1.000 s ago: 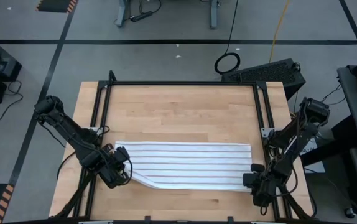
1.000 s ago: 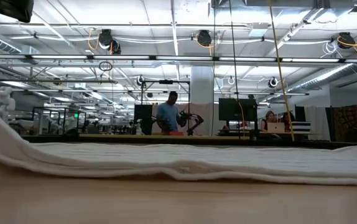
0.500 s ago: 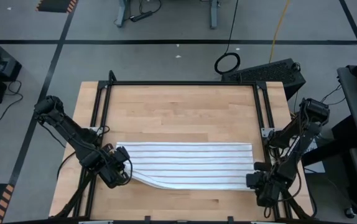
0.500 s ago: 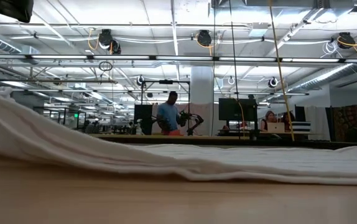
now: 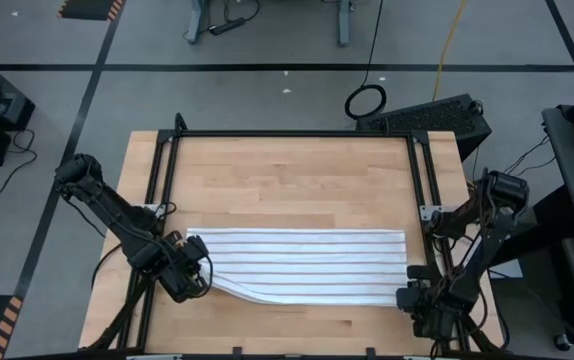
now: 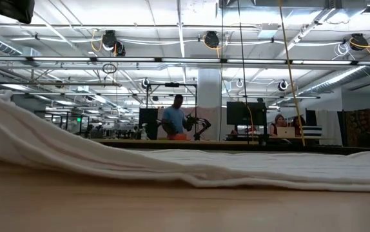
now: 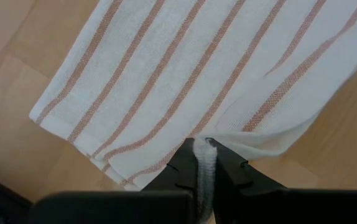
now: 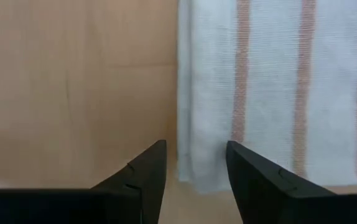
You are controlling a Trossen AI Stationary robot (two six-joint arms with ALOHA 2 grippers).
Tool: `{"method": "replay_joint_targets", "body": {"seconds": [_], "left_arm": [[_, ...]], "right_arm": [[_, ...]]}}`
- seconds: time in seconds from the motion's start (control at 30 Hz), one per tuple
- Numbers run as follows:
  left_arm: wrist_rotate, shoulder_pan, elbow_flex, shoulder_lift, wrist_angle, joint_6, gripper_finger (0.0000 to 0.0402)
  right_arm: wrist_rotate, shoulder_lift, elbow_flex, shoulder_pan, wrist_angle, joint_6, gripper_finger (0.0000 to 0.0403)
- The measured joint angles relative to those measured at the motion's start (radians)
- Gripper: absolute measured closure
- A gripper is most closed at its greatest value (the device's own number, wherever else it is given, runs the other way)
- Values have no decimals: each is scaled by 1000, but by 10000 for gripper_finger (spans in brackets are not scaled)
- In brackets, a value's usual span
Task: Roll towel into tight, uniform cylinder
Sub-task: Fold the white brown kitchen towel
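The white towel (image 5: 297,265) with thin dark stripes lies spread lengthwise across the near half of the wooden table (image 5: 287,180). My left gripper (image 5: 195,272) is at its left end, shut on the cloth and holding that end raised. From there the towel (image 6: 37,138) slopes down to the tabletop. My right gripper (image 5: 419,300) points down at the towel's near right corner (image 8: 194,174). It is open, with one finger on either side of that corner. I cannot tell whether they touch it. My left gripper pinches the towel's left short edge (image 7: 204,149) near the near corner, between its two fingers, with a bunched bit of cloth (image 7: 203,177) showing between them. The fingers come steeply from above. That end is lifted off the table and the rest lies flat.
A black metal frame (image 5: 167,190) runs along the table's left, far and right sides (image 5: 422,180). Bare wood lies beyond the towel's far edge and in a narrow strip before the near edge (image 5: 297,325). People stand in the room behind the table (image 6: 174,119).
My right gripper has moved a little toward the table's near right corner and has turned, staying open. The towel's raised left end has stayed at the same height, but its slope down to the table has straightened. The rest of the towel has stayed flat.
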Motion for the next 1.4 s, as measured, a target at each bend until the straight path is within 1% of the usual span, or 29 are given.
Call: {"method": "replay_joint_targets", "body": {"seconds": [0.2,0.3,0.5,0.67,0.97,1.1,1.3,1.4], "left_arm": [[7,0,0,0,0,0,382],[7,0,0,0,0,1,382],[18,0,0,0,0,1,381],[18,0,0,0,-5,1,382],[18,0,0,0,-9,-2,381],[18,0,0,0,-11,-5,382],[18,0,0,0,-12,-5,382],[18,0,0,0,-12,-5,382]], "right_arm": [[-28,14,1,0,-2,49,245],[-40,14,1,0,-31,51,245],[-99,4,14,2,-107,55,245],[-75,5,18,17,-107,73,245],[-70,7,18,19,-111,77,248],[-70,19,18,19,-108,77,273],[-66,48,22,20,-77,64,342],[-67,64,22,20,-53,50,370]]}}
